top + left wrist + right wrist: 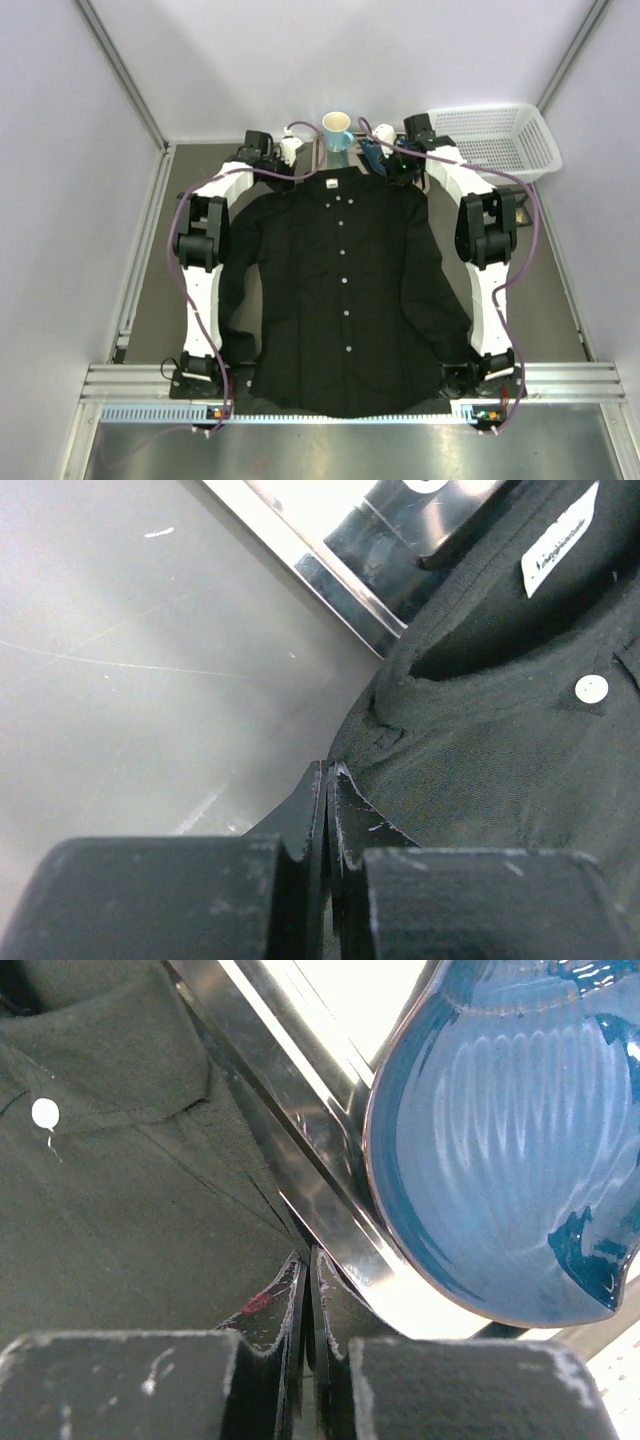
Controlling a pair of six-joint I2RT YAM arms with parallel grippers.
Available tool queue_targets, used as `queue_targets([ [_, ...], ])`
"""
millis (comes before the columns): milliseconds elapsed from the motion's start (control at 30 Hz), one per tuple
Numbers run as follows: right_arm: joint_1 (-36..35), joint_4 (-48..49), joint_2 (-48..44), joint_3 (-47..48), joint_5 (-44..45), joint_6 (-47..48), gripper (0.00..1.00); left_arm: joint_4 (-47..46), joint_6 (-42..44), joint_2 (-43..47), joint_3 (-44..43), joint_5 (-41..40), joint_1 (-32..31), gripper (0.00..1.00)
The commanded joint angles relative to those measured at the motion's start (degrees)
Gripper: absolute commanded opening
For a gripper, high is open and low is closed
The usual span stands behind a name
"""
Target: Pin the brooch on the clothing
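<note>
The black shirt (340, 290) lies flat on the table, front up, collar at the far end, with white buttons down its front. My left gripper (280, 168) is at the shirt's far left shoulder. In the left wrist view its fingertips (328, 770) are pressed together at the shoulder's edge (500, 750), with nothing showing between them. My right gripper (398, 172) is at the far right shoulder. Its fingertips (307, 1255) are also closed, at the edge of the cloth (130, 1190). The brooch is not in view.
A light blue mug (337, 130) stands just behind the collar. A glossy blue dish (510, 1140) sits close to my right gripper, behind a shiny metal rail (330, 1220). A white plastic basket (495, 140) stands at the far right. Walls enclose the table.
</note>
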State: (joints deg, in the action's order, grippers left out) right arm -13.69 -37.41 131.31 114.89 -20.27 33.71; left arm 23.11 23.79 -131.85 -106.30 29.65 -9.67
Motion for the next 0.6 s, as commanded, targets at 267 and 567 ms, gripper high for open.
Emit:
queue_targets([
  [267,0.6,1.99,0.27,7.89,6.65,-3.04,0.1,-6.59,-8.85,-2.62,-5.84,-5.48,1.23,0.01],
  [567,0.69,-3.01,-10.96,-0.16,8.85,-0.85,0.75,9.35,-6.5,3.78,-7.61,-2.85,5.62,0.76],
])
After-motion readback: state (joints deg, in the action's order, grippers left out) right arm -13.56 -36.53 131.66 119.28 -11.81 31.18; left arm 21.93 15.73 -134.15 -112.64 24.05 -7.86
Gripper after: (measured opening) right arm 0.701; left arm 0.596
